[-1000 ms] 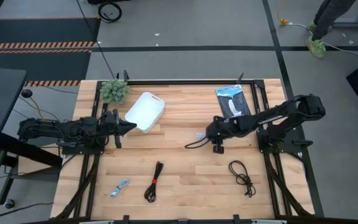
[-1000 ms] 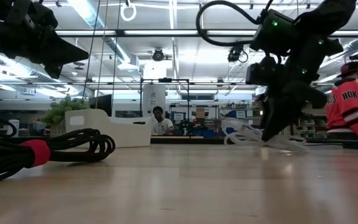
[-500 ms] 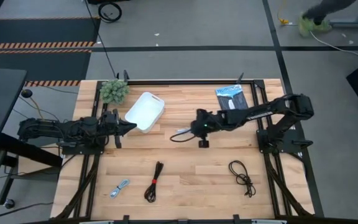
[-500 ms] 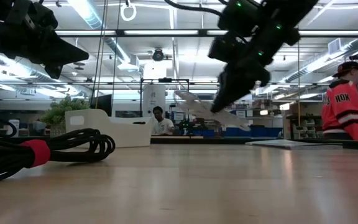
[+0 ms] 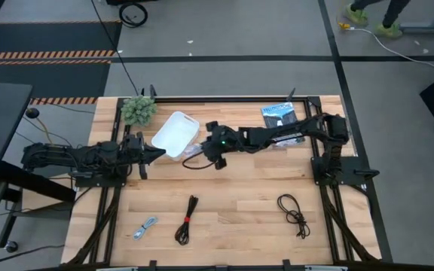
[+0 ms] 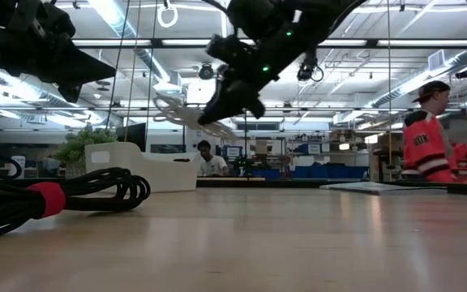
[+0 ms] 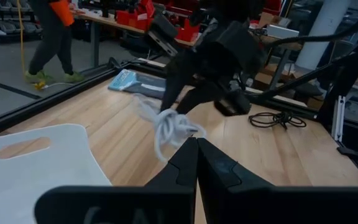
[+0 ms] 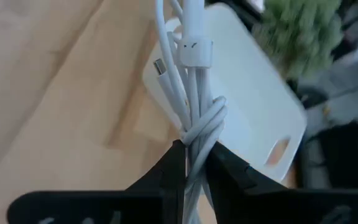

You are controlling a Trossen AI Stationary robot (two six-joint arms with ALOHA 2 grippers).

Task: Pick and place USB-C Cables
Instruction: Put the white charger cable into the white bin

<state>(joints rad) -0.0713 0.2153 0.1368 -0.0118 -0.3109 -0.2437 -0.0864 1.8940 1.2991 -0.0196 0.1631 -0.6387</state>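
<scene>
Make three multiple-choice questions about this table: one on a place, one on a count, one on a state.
1. Where is the white cable?
A. in the right gripper beside the white bin
B. on the blue packet
C. beside the plant

2. How many cables lie on the wood?
A. one
B. three
C. five

3. The left gripper is:
A. holding a cable
B. shut and empty
C. wide open

Answers: 1 A, the fingers clamp it beside the bin. 2 B, silver cable, black-and-red cable, thin black cable. 3 B, its fingers meet on nothing.
</scene>
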